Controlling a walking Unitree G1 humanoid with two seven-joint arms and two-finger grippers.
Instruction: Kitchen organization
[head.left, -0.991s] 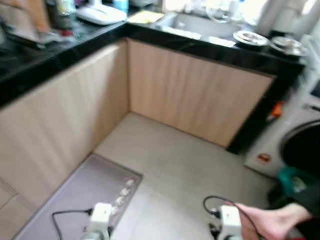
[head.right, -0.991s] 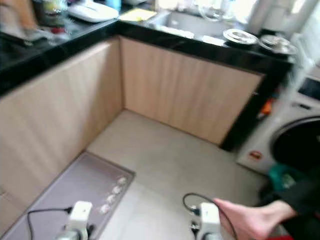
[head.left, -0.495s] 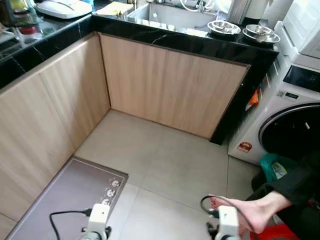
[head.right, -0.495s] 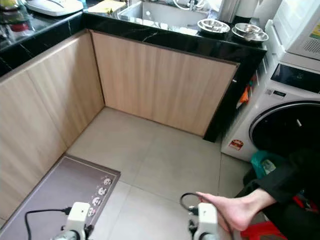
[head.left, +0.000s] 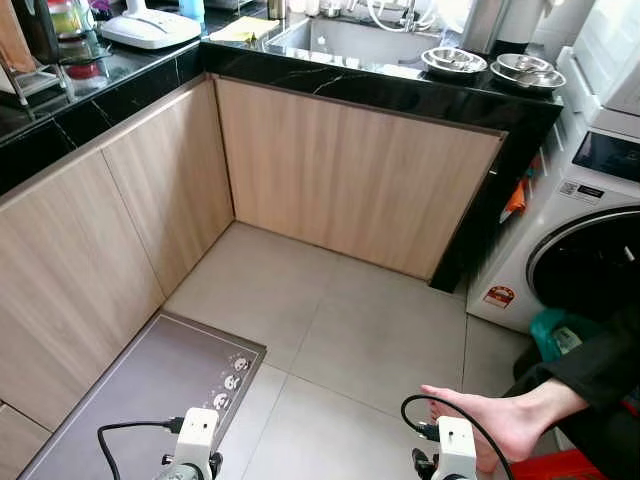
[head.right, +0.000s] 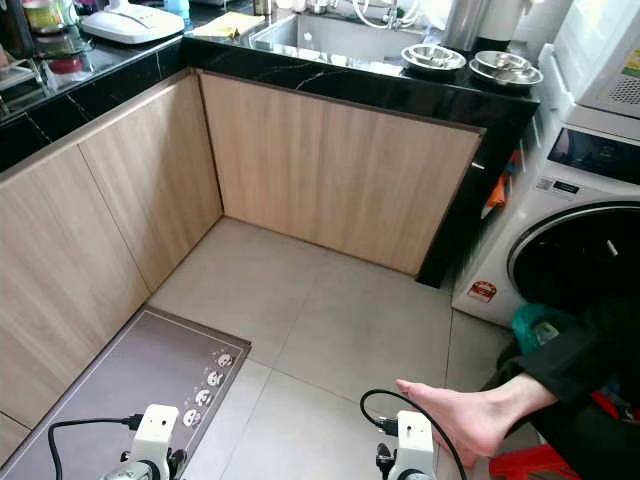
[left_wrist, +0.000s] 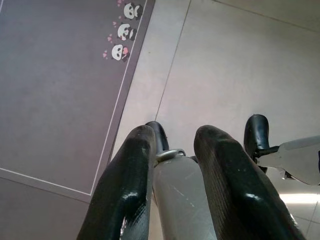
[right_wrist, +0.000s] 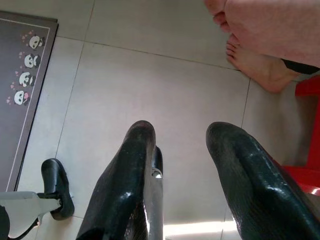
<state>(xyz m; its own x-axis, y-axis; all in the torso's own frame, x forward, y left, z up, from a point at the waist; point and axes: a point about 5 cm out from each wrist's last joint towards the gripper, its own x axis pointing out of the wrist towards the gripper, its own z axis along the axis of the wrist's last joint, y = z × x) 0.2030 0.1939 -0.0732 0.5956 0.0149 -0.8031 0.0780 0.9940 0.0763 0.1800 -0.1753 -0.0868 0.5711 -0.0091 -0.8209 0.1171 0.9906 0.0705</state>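
Observation:
A black L-shaped countertop (head.left: 400, 92) runs over light wood cabinets (head.left: 350, 180). On it are a sink (head.left: 350, 35), two steel bowls (head.left: 455, 60) and, at the far left, a white appliance (head.left: 150, 28). Both arms hang low over the floor, their white wrist cameras at the bottom of the eye views. My left gripper (left_wrist: 175, 137) points down at the tiles beside a grey mat, open and holding nothing. My right gripper (right_wrist: 182, 132) points down at bare tile, open and holding nothing.
A grey mat with panda prints (head.left: 150, 390) lies by the left cabinets. A white washing machine (head.left: 590, 250) stands on the right. A person's bare foot (head.left: 500, 420) reaches out close to my right arm, over a red stool (head.left: 590, 465).
The head camera has swung and the blur has gone, so the whole picture shifted. Both arms still hang low. The person's foot stays beside my right wrist.

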